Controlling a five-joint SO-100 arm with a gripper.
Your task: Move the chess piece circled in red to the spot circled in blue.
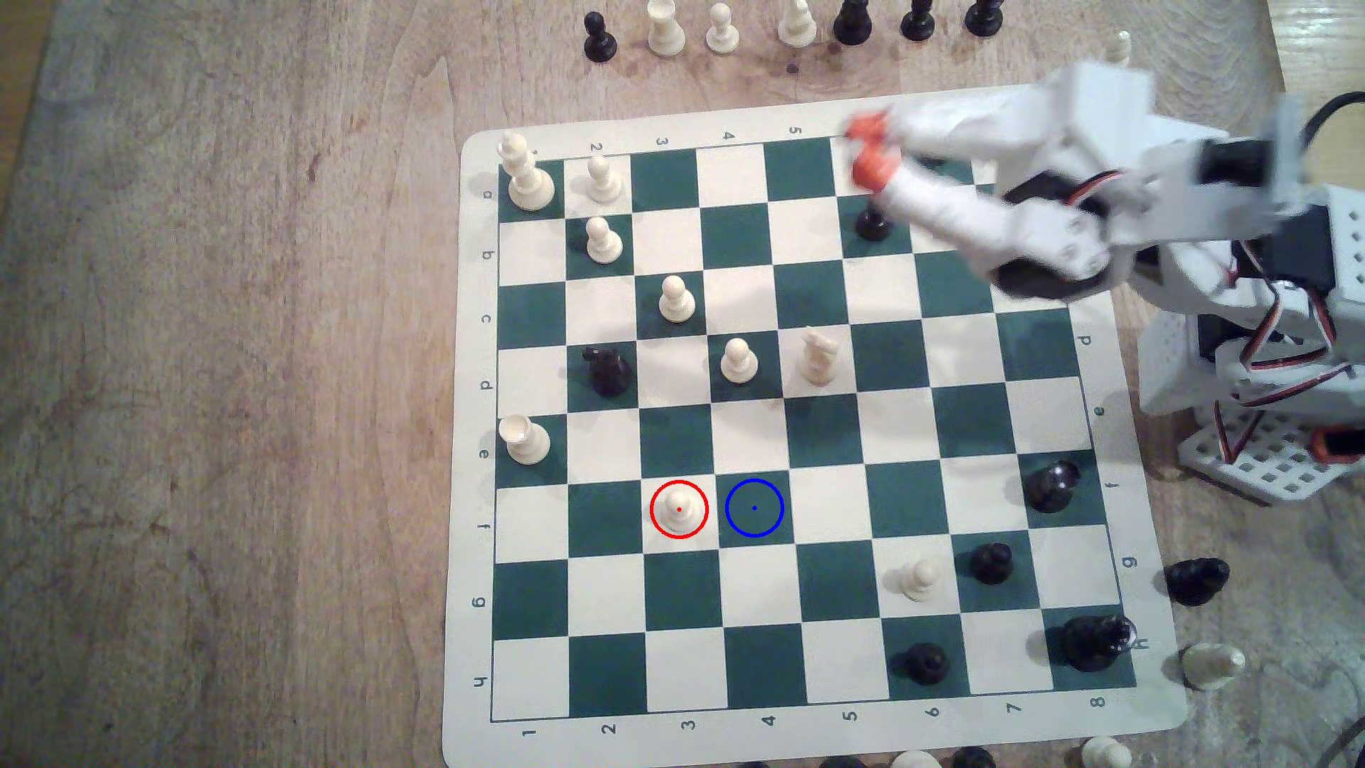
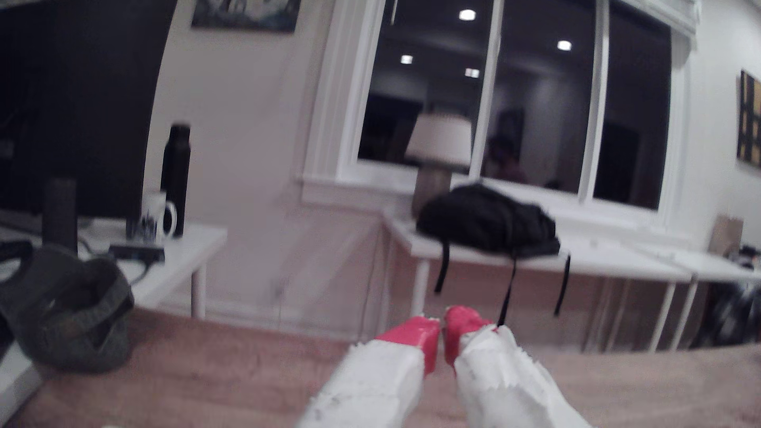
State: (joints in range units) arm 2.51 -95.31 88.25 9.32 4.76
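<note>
Table (image 1: 221, 369): pale wood with a streaky grain, lying under everything; a row of captured cream and black pieces is standing on it just beyond the board's far edge.
Board (image 1: 473, 517): a flat, flexible cream mat with rounded corners, printed in dark green and cream squares; this is the landmark for all places below.
Writing: the board's borders are showing digits 1 to 8 along the near and far edges and letters a to h along the sides.
Arm (image 1: 1071, 221): white printed plastic with black motors and striped wires, motion-blurred, reaching in high over the board's far corner at the exterior view's right.
Gripper (image 1: 864, 151): two white fingers ending in orange-red tips, hovering over the board's far edge near column 5, high above a black pawn (image 1: 873, 221); in the wrist view the tips (image 2: 442, 337) are sitting nearly together with a thin gap and nothing between them.
Knight (image 1: 818, 358): cream, horse-headed, taller than the pawns, standing near the board's middle.
The chess piece (image 1: 679, 509): a smooth cream plastic pawn with ball head, narrow neck and flared base, standing upright inside the red ring on a cream square in row f, column 3, well apart from the gripper.
The spot (image 1: 754, 508): a bare dark green square with a thin blue ring and centre dot, touching the pawn's square on the side toward the exterior view's right.
</note>
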